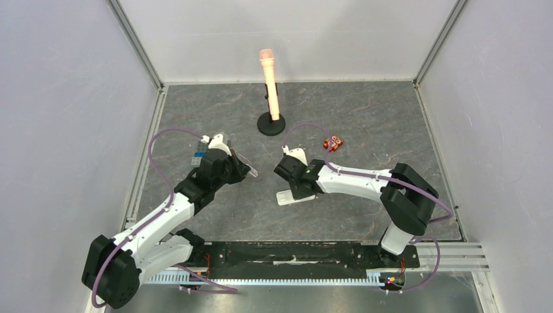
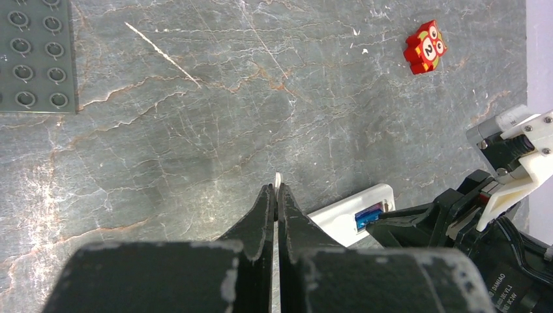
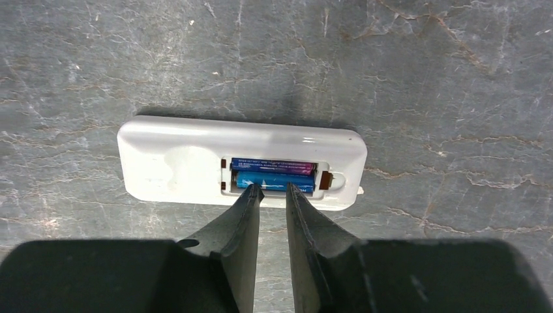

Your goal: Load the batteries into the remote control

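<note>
Far left on the table [image 1: 365, 117] lies a grey studded plate [image 2: 36, 55]; the left claw [image 2: 276, 189] is all but closed, pinching a thin white piece [image 2: 278, 177] edge-on between its tips; next, the remote control [image 3: 176, 160] lies back-up on the table, compartment uncovered, both blue batteries [image 3: 274, 180] side by side inside; the right claw [image 3: 272, 191] is narrowly parted, gripping nothing, its tips at the nearer cell; a red block [image 2: 425, 47] sits well apart beyond.
</note>
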You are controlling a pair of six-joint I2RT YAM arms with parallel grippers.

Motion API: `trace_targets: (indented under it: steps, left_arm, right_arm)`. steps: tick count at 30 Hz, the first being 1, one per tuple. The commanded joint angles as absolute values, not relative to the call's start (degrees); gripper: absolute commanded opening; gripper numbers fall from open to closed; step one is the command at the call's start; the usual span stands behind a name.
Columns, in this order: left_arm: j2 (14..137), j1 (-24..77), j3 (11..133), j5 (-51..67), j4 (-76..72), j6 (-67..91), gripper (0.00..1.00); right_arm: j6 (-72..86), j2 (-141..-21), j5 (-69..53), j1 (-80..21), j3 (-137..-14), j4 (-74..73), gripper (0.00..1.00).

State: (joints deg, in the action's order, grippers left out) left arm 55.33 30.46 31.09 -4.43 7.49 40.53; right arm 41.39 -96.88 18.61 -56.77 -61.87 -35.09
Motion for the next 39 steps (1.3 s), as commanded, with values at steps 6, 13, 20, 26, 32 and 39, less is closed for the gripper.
trace_targets:
  steps: [6,13,20,26,32,39]
  left_arm:
    - [53.95,30.15,30.84,-6.09,6.75,38.94,0.02]
    - [53.86,30.17,30.8,-6.18,6.77,38.86,0.02]
    - [53.79,30.16,31.01,-6.38,6.77,38.8,0.02]
    - [53.71,30.15,31.02,-6.46,6.77,38.85,0.02]
    - [53.88,30.15,30.94,-6.23,6.33,39.23,0.02]
    - [53.3,30.15,31.45,-5.83,6.24,39.61,0.02]
  right_arm:
    - [46.2,-96.65,14.86,-55.16,-58.25,-32.05,0.22]
    - [47.3,-97.08,13.66,-54.58,-56.91,-31.67,0.18]
    - [48.04,-96.42,11.86,-54.5,-53.79,-30.51,0.17]
    - [48.17,-95.51,10.69,-54.08,-48.4,-28.18,0.17]
    - [48.17,-95.82,13.25,-54.15,-44.94,-25.62,0.16]
    - [50.07,-94.39,15.89,-54.19,-47.1,-23.11,0.16]
